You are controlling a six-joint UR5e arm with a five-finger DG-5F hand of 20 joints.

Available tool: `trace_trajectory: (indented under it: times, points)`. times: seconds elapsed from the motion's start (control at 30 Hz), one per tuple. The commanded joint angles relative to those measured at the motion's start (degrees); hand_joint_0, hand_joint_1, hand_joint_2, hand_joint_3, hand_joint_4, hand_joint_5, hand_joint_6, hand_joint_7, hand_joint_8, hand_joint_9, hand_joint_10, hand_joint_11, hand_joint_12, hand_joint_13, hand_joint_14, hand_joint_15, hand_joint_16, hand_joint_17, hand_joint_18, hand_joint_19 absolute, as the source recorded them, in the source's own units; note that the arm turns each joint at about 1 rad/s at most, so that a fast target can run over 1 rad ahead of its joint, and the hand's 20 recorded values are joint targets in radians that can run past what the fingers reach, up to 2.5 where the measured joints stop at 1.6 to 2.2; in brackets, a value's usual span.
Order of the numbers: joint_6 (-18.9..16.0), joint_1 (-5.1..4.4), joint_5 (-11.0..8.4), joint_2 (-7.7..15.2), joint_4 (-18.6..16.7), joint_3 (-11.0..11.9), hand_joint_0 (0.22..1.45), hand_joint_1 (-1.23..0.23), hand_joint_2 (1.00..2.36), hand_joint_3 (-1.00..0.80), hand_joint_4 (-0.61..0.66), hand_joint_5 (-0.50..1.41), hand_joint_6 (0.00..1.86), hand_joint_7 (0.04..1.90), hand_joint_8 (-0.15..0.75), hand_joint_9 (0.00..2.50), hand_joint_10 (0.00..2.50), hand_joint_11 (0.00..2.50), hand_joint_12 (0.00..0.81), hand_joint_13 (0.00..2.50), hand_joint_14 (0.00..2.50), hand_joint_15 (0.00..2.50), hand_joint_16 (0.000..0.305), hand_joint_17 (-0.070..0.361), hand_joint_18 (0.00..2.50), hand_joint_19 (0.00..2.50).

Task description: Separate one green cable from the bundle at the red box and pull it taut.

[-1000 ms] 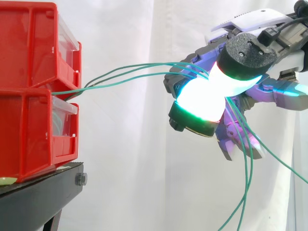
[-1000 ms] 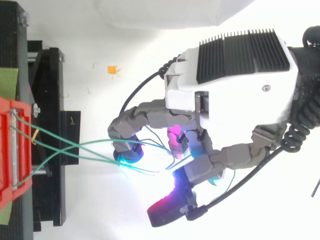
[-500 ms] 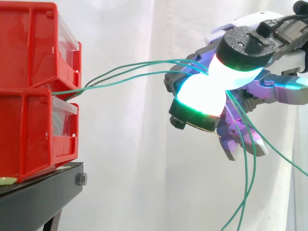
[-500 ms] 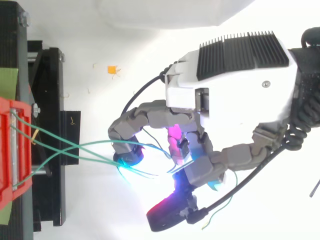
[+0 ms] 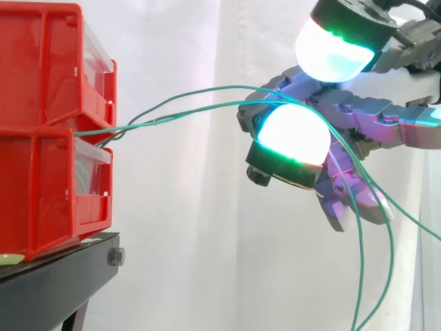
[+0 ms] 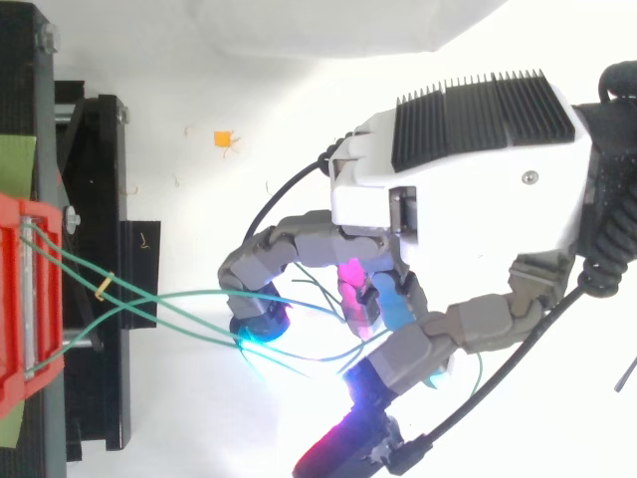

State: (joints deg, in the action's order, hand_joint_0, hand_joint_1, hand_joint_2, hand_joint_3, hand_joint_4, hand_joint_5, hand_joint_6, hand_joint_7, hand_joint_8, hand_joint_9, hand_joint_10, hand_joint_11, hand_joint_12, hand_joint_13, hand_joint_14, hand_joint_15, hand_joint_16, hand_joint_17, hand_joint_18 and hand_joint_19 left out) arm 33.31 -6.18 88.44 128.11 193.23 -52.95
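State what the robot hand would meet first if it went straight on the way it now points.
The robot hand points left at the red bins. Past the green cables on it, those likely come first, though depth is unclear.

Two red bins (image 5: 41,131) sit stacked on a black stand (image 5: 62,276) at the left. Green cables (image 5: 165,118) leave the gap between the bins and arc rightward to the hand (image 5: 372,114). They cross it and hang down past the bottom edge, slack.
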Motion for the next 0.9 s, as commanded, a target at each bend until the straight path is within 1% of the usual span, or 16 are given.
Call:
trace_trajectory:
  times: [0.0, 0.03, 0.1, 0.13, 0.17, 0.23, 0.3, 0.37, 0.4, 0.47, 0.53, 0.6, 0.77, 0.87]
  points:
    - [0.00, 0.03, 0.15, 0.03, 0.04, -0.05, 0.44, -0.51, 1.00, -0.50, 0.13, 0.11, 0.50, 1.29, 0.259, 1.83, 0.01, 0.22, 0.472, 1.25, 0.01, 0.52, 0.061, 0.137, 0.95, 0.58]
    - [0.00, 0.03, 0.24, 0.03, 0.04, -0.05, 0.44, -0.49, 1.00, -0.50, 0.13, 0.11, 0.50, 1.29, 0.259, 1.83, 0.01, 0.22, 0.472, 1.25, 0.01, 0.51, 0.061, 0.138, 0.95, 0.57]
    - [0.00, 0.03, 0.24, 0.03, 0.04, -0.05, 0.44, -0.34, 1.00, -0.50, 0.11, 0.12, 0.50, 1.27, 0.236, 1.86, 0.01, 0.19, 0.470, 1.27, 0.01, 0.51, 0.062, 0.139, 0.97, 0.57]
    - [0.00, 0.03, 0.24, 0.03, 0.04, -0.05, 0.45, -0.30, 1.00, -0.50, 0.10, 0.12, 0.50, 1.26, 0.231, 1.87, 0.01, 0.20, 0.461, 1.27, 0.02, 0.51, 0.060, 0.136, 0.95, 0.57]
    - [-0.09, 0.03, 0.24, -0.06, 0.04, -0.05, 0.49, -0.21, 1.00, -0.50, 0.08, 0.13, 0.50, 1.26, 0.212, 1.89, 0.01, 0.22, 0.447, 1.28, 0.01, 0.52, 0.056, 0.125, 0.93, 0.59]
    - [0.00, 0.03, 0.24, -0.06, -0.05, -0.05, 0.52, -0.17, 1.00, -0.50, 0.06, 0.13, 0.50, 1.27, 0.185, 1.93, 0.01, 0.23, 0.433, 1.30, 0.01, 0.53, 0.052, 0.117, 0.93, 0.61]
    - [-0.09, 0.03, 0.24, 0.03, -0.13, -0.05, 0.58, -0.22, 1.00, -0.50, 0.04, 0.14, 0.50, 1.28, 0.149, 1.96, 0.01, 0.25, 0.413, 1.30, 0.02, 0.54, 0.046, 0.103, 0.92, 0.61]
    - [0.00, 0.03, 0.24, -0.06, -0.05, -0.05, 0.62, -0.29, 1.00, -0.50, 0.04, 0.14, 0.50, 1.28, 0.137, 1.97, 0.01, 0.25, 0.411, 1.31, 0.02, 0.53, 0.044, 0.100, 0.92, 0.61]
    - [0.00, 0.03, 0.24, 0.03, -0.05, -0.05, 0.65, -0.37, 1.00, -0.50, 0.05, 0.14, 0.50, 1.28, 0.141, 1.97, 0.01, 0.26, 0.412, 1.31, 0.02, 0.53, 0.043, 0.097, 0.92, 0.61]
    - [0.00, 0.03, 0.24, 0.03, -0.05, -0.05, 0.70, -0.47, 1.00, -0.50, 0.05, 0.14, 0.50, 1.28, 0.146, 1.98, 0.01, 0.26, 0.414, 1.30, 0.02, 0.52, 0.043, 0.097, 0.92, 0.60]
    - [0.00, 0.03, 0.24, 0.03, -0.22, -0.05, 0.72, -0.52, 1.00, -0.50, 0.05, 0.14, 0.50, 1.28, 0.152, 1.98, 0.01, 0.27, 0.411, 1.29, 0.02, 0.53, 0.042, 0.096, 0.92, 0.60]
    - [0.00, 0.03, 0.24, -0.06, -0.22, -0.05, 0.74, -0.56, 1.00, -0.47, 0.06, 0.14, 0.50, 1.29, 0.154, 1.98, 0.01, 0.28, 0.416, 1.29, 0.02, 0.53, 0.042, 0.094, 0.91, 0.60]
    - [0.00, 0.03, 0.24, 0.03, -0.31, -0.05, 0.76, -0.62, 1.01, -0.38, 0.03, 0.15, 0.50, 1.28, 0.165, 1.97, 0.01, 0.30, 0.415, 1.27, 0.01, 0.52, 0.041, 0.093, 0.89, 0.62]
    - [0.00, 0.03, 0.15, 0.03, -0.31, -0.05, 0.75, -0.70, 1.01, -0.32, 0.00, 0.14, 0.50, 1.29, 0.186, 1.95, 0.01, 0.30, 0.410, 1.25, 0.02, 0.53, 0.042, 0.093, 0.86, 0.61]
